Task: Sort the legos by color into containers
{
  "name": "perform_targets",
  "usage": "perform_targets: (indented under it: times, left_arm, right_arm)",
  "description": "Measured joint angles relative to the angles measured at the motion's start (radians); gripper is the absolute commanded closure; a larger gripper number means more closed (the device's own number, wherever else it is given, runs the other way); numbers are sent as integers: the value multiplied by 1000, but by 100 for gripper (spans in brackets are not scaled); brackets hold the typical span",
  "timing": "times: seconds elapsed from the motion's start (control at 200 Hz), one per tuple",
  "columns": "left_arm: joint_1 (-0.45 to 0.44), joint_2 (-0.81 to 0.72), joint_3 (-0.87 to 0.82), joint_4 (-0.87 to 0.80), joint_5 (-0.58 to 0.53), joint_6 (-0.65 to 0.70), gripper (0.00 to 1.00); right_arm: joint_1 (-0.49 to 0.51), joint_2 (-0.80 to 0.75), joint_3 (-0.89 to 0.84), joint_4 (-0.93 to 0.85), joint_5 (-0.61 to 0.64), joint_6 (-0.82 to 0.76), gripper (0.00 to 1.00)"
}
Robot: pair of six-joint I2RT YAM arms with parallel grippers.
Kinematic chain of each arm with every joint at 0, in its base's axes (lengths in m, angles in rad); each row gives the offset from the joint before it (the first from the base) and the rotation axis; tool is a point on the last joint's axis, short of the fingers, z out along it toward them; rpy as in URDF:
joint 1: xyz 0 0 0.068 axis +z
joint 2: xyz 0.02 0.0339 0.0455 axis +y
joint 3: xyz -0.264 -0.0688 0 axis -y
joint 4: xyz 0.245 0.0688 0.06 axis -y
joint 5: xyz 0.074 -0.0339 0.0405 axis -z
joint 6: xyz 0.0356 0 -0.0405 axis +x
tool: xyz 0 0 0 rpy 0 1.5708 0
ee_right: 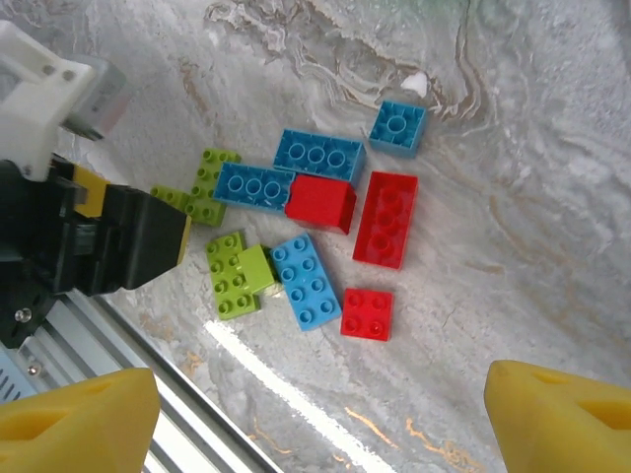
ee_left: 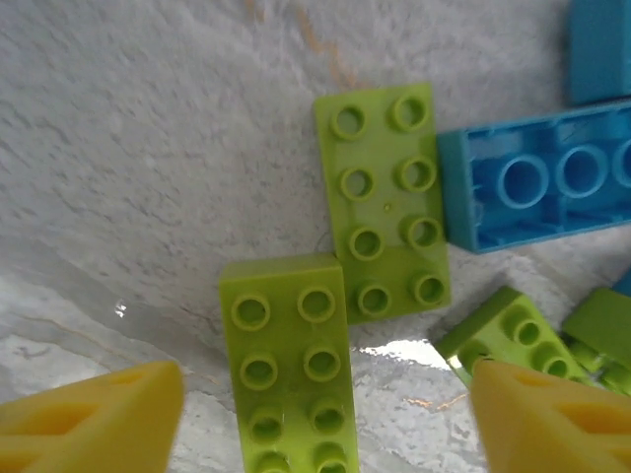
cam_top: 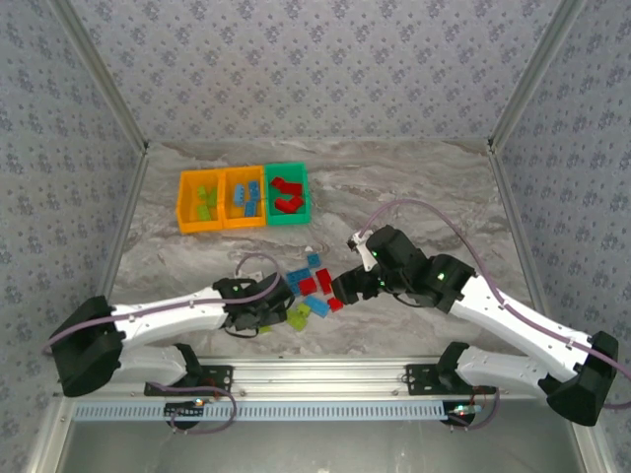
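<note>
Hands: your left hand [ee_left: 320,424] straddles a lime brick [ee_left: 284,355], spread clear of it and not yet gripping; lined up, I judge, for a pick. Right hand [ee_right: 320,419] is spread and empty above the loose legos [ee_right: 315,202] on the counter [ee_right: 513,197]. Left orange bin [cam_top: 202,228] holds green, middle orange bin [cam_top: 246,223] blue, green bin [cam_top: 289,220] red.

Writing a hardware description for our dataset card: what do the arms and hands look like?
The left arm and right arm have white shells, black joints and bases, and a lilac cable each. The left hand and right hand have yellow fingers.
</note>
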State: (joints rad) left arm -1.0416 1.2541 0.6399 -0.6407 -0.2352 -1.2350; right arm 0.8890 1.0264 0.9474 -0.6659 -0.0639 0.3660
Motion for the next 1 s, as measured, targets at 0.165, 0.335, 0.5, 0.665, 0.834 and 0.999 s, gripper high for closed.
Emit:
perform_targets:
  times: [0.165, 0.335, 0.5, 0.665, 0.834, 0.999]
  left_arm:
    - [-2, 30, -35, 17, 18, -60, 54]
    - [-1, 31, -58, 19, 27, -61, 66]
    - [-2, 19, -56, 12, 26, -55, 78]
    - [12, -68, -20, -61, -27, -6, 78]
    - [211, -193, 93, -82, -104, 148, 79]
    - [522, -167, 199, 20, -136, 328, 79]
  right_arm:
    - [0, 2, 0, 3, -4, 16, 11]
    - [0, 25, 0, 11, -11, 20, 11]
    - [2, 48, 0, 27, -84, 15, 12]
    - [29, 51, 0, 47, -208, -8, 11]
    - [46, 41, 4, 48, -209, -19, 11]
    - [46, 23, 7, 49, -143, -23, 11]
